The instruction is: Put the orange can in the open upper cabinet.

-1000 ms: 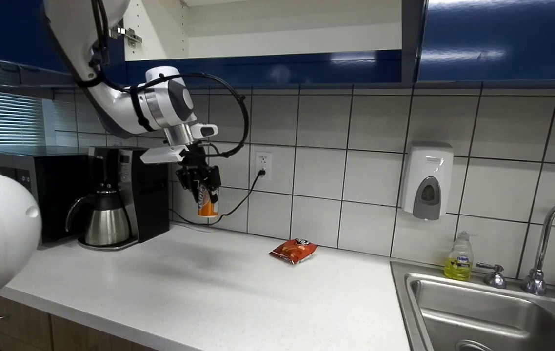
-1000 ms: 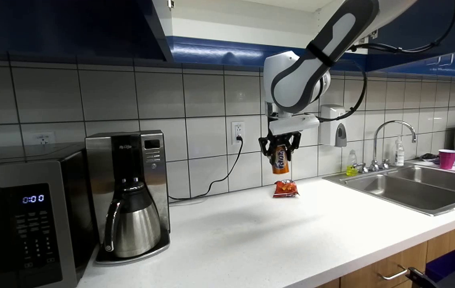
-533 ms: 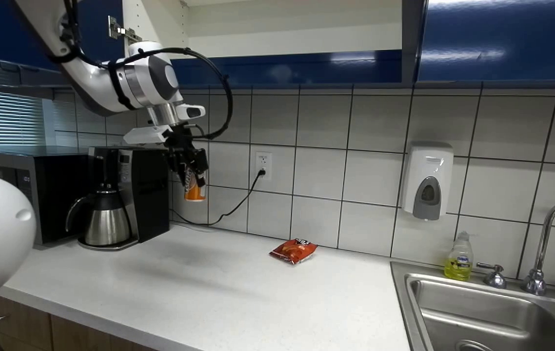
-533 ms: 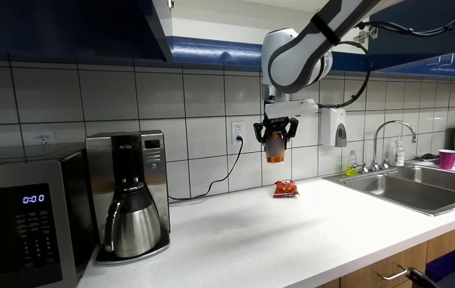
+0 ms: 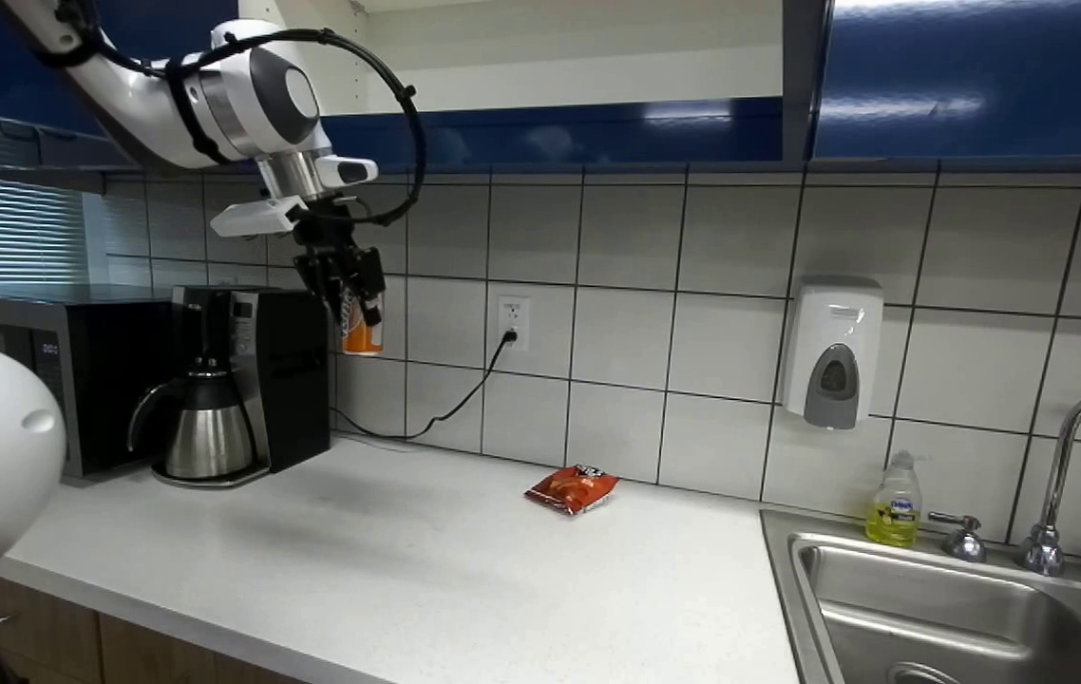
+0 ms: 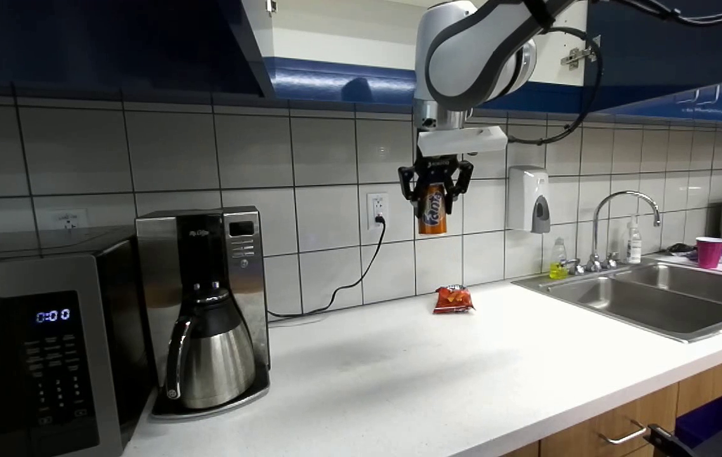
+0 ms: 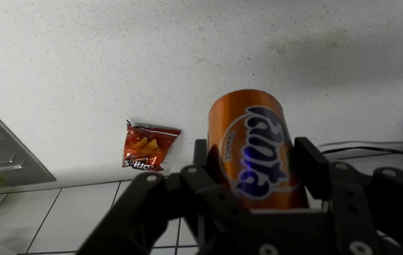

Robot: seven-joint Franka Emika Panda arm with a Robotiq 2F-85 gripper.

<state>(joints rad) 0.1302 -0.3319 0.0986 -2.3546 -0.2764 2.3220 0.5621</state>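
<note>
The orange can hangs roughly upright in my gripper, well above the counter and in front of the tiled wall. It also shows in an exterior view and in the wrist view. My gripper is shut on the can's sides from above; its two pads flank the can in the wrist view. The can's upper end is hidden in the gripper. The open upper cabinet shows its pale interior in both exterior views. The gripper and can are lower than its blue bottom edge.
The cabinet's blue bottom rail and open door with its hinge are near the arm. A coffee maker, microwave, red snack packet, soap dispenser and sink are below or beside.
The arm has risen steadily with the can in the gripper. In an exterior view it has also shifted left. The snack packet and cabinet have not moved.
</note>
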